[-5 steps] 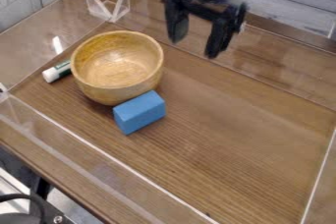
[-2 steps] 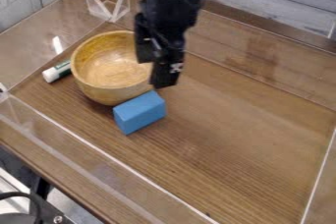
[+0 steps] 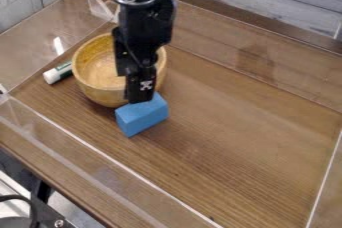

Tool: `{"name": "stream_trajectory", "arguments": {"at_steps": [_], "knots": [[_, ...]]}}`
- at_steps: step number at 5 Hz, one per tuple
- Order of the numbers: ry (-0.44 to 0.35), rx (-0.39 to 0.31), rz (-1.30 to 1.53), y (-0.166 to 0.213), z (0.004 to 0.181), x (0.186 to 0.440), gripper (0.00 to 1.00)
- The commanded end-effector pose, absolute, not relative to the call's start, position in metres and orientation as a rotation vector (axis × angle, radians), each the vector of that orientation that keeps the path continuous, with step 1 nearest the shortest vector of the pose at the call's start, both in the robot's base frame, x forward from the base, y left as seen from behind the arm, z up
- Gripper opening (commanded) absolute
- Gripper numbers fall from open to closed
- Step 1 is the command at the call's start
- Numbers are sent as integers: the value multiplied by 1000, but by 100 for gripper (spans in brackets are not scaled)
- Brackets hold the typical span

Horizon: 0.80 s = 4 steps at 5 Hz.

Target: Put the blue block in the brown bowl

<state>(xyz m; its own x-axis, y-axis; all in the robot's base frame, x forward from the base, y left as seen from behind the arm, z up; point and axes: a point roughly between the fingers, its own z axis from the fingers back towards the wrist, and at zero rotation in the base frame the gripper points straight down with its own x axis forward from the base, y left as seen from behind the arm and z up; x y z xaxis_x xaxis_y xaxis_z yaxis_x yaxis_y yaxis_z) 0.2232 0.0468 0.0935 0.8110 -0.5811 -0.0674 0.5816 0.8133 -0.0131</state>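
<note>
One wooden table (image 3: 254, 142) is seen carrying everything. The brown bowl (image 3: 94, 72) sits upright near its left side. The gripper (image 3: 136, 84) is held pointing down, jaws spread and empty, just above the blue block (image 3: 142, 116), which lies on the table against the bowl's front.

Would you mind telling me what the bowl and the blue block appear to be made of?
The bowl looks like light-brown wood with a smooth finish, showing faint grain. The blue block has plain matte faces with no grain; it may be painted wood, foam or plastic, and the look leaves that open.
</note>
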Motion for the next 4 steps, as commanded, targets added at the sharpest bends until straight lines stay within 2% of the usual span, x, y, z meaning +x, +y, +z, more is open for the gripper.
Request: {"name": "stream_trajectory", "arguments": {"at_steps": [1,4], "knots": [[9,39,-618,52,96,229,100],[-16,38,-596,55,68,229,100]]}}
